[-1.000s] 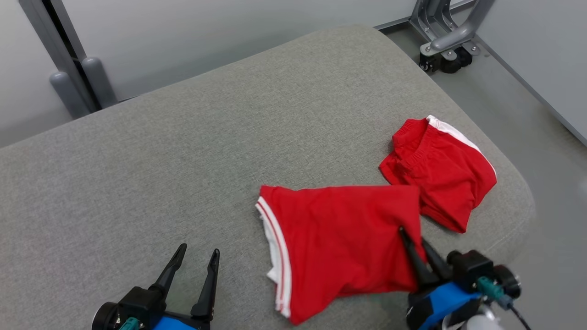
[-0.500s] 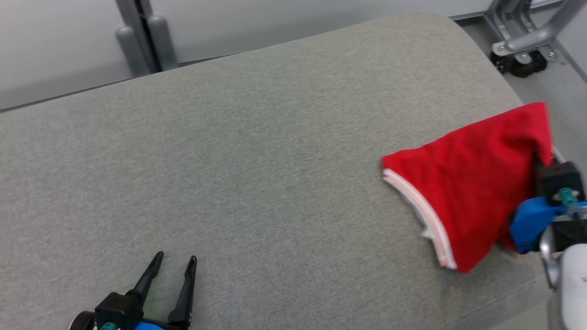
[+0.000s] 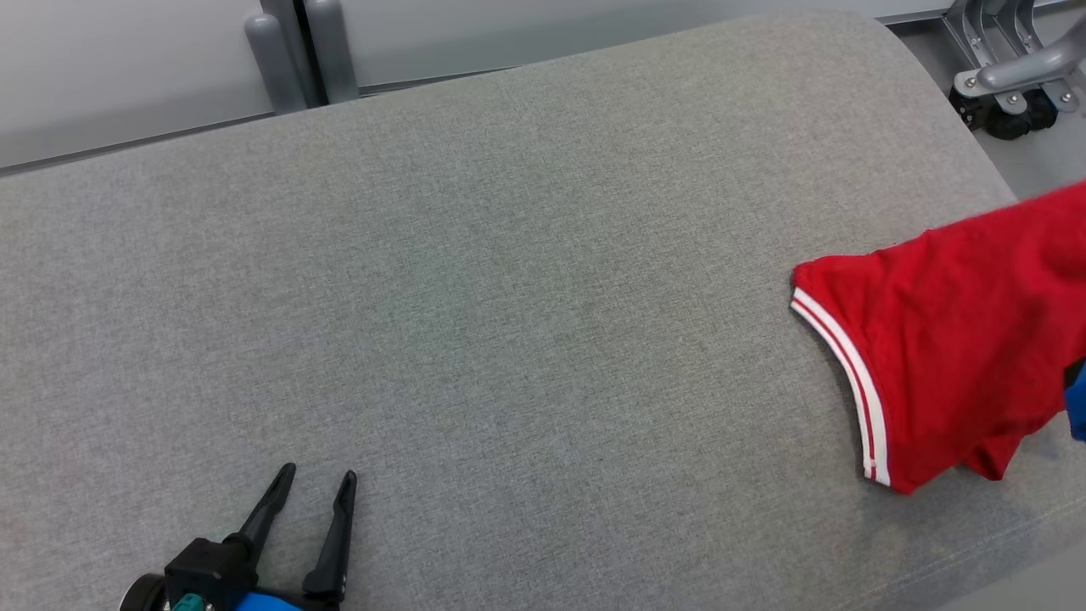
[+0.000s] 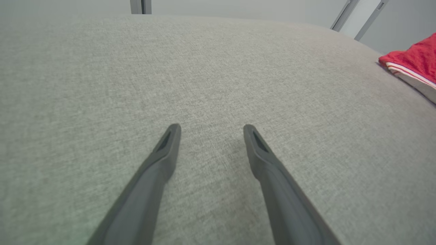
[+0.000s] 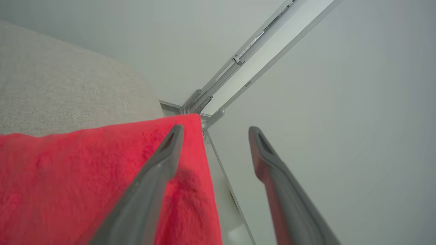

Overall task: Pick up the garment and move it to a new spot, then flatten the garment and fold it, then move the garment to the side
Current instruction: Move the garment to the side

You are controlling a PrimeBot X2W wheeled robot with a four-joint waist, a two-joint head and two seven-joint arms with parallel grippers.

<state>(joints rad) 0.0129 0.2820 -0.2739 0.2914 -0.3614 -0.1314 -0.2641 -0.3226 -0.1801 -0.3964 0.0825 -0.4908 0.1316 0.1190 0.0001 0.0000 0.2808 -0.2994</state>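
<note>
Red garment [image 3: 950, 356] is found at the frame's right edge on the grey cushion [image 3: 509, 255], showing behind one finger of the wide-spread right gripper [image 5: 214, 136], not pinched; left gripper [image 3: 318, 475] lower left, spread, empty, well apart

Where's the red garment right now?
Head view: the red garment is at the far right of the grey cushion, by its right edge, far from the left gripper at lower left.

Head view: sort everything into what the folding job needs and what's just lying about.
Job: red garment, left pincer, right pincer, grey padded surface.
Lying about: two grey posts, wheeled metal frame.
</note>
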